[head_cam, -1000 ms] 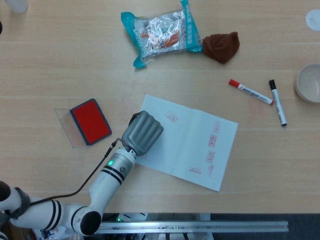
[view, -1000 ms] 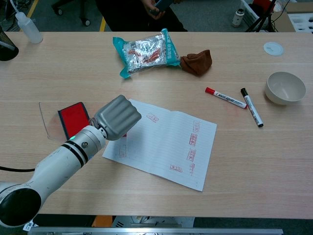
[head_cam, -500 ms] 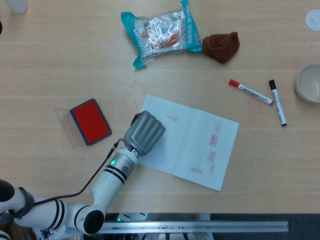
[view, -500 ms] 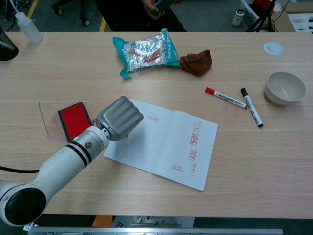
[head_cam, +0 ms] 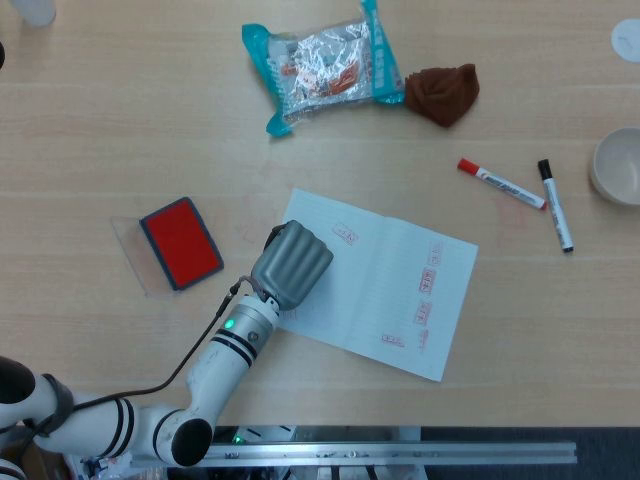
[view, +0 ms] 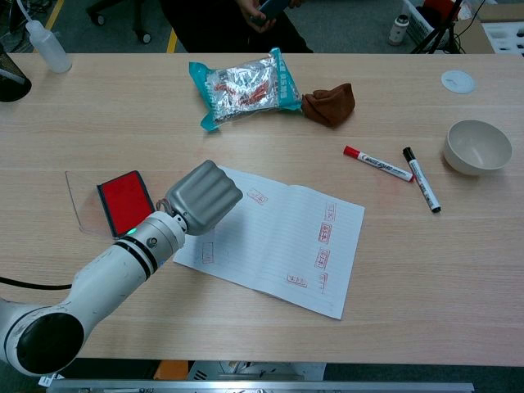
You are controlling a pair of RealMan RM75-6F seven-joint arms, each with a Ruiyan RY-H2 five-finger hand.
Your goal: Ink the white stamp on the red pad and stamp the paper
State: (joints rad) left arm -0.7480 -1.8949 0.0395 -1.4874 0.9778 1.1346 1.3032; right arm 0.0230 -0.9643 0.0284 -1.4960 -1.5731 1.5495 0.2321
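My left hand (head_cam: 292, 265) is curled into a fist over the left part of the lined paper (head_cam: 400, 290), with its back turned up. In the chest view the same left hand (view: 203, 196) sits above the paper (view: 278, 237), just beyond a red stamp mark (view: 206, 246). The white stamp is hidden under the curled fingers that grip it. The red ink pad (head_cam: 180, 242) lies left of the hand, apart from it, and also shows in the chest view (view: 124, 202). Several red marks dot the paper's right half. My right hand is out of both views.
A clear lid (head_cam: 130, 255) lies under the pad. At the back are a teal snack bag (head_cam: 325, 62) and a brown cloth (head_cam: 443, 92). To the right are a red marker (head_cam: 500, 183), a black marker (head_cam: 556, 205) and a bowl (view: 477, 147).
My left hand has shifted a little to the right and further onto the paper. The pad and paper have stayed put.
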